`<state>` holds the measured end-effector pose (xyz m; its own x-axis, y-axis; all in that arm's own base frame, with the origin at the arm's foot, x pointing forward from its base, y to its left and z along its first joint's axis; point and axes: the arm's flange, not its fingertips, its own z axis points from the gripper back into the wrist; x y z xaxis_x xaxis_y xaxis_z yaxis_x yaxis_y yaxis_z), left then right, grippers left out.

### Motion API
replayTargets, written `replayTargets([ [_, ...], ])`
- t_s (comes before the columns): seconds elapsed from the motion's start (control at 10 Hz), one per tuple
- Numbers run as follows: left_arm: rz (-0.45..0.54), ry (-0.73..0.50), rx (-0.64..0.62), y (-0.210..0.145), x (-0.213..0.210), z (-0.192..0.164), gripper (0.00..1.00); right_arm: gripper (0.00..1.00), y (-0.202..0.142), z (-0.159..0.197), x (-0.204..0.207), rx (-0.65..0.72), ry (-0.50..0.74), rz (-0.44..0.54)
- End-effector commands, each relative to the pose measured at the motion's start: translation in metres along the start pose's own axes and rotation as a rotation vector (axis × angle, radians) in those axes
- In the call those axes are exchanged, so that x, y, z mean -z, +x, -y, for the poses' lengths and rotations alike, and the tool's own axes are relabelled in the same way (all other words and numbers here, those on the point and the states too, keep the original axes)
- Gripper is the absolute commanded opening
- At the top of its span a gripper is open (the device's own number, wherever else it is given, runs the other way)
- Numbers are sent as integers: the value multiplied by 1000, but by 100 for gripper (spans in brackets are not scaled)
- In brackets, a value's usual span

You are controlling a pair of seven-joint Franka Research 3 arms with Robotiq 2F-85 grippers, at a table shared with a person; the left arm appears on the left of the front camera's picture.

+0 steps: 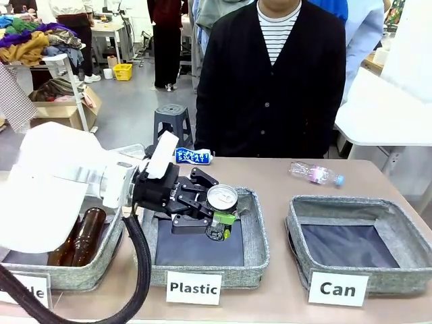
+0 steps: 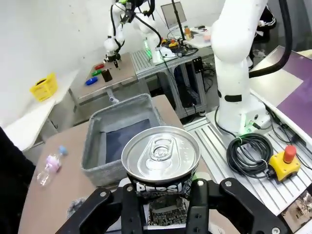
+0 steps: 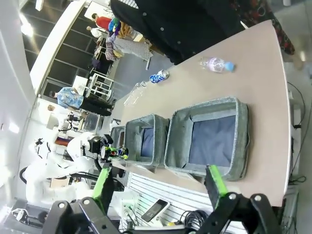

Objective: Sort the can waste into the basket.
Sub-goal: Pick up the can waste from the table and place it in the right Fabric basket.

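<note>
1. Finding the left gripper [image 1: 214, 216] pinched tight on the dark crushed can [image 1: 221, 198], lid up, hanging over the middle basket carded "Plastic" [image 1: 236, 273], centre of the front view. Letting go here would mean a wrong-bin drop.
2. Placing the basket carded "Can" [image 1: 395, 278] at lower right of the front view, just beside the Plastic one and seemingly bare inside. Getting there means crossing two adjoining fabric rims. Carrying low could snag a rim on the can's crumpled base or a fingertip and drag a basket askew.
3. Judging the hold, from the left wrist view, as taken on the crumpled body below the lid. Cannot confirm how much pad meets metal, with the can hiding the contact. Could slip or twist on a quick sideways swing.
4. Noting the blue and white can [image 1: 194, 156] lying at upper centre of the front view, by the far table edge, close to the person [image 1: 270, 81] and well apart from the Can basket. Could be nudged off the table by a clumsy approach.
5. Recording the right gripper [image 3: 160, 187] with fingers spread on nothing, high above the table. Risks an arm clash if sent toward the Can basket now.
6. Flagging the clear plastic bottle [image 1: 316, 174] just beyond the Can basket as a possible mistaken pick.
</note>
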<state>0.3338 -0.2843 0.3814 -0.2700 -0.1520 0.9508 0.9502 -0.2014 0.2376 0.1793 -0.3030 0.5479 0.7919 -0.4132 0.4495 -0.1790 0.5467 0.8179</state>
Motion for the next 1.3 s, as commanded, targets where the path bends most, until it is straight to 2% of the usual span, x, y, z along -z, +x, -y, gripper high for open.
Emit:
replayTargets([
  [0.0,53,19,2,-12,-10,-1,31,100,-1,-8,-3,-16,6,0],
  [0.4,29,12,-18,-11,-10,-3,31,100,-1,-6,-2,-15,2,3],
  [0.5,97,98,-128,15,20,-8,31,100,0,-13,-2,-3,-40,-118],
  [0.6,73,-3,-89,51,59,-14,31,100,-3,-10,10,14,-92,-224],
  [0.7,27,-94,-58,90,100,-22,31,100,-6,0,17,46,-92,-330],
  [0.8,-57,-120,-58,116,135,-32,31,100,-9,9,20,71,-65,-430],
  [0.9,-134,-153,-76,128,172,-44,31,100,-10,16,22,81,-46,-456],
  [1.0,-176,-215,-107,130,207,-57,31,100,-9,21,19,86,-44,-437],
  [1.2,-260,-294,-198,120,268,-92,31,100,-13,28,10,62,33,-474],
])
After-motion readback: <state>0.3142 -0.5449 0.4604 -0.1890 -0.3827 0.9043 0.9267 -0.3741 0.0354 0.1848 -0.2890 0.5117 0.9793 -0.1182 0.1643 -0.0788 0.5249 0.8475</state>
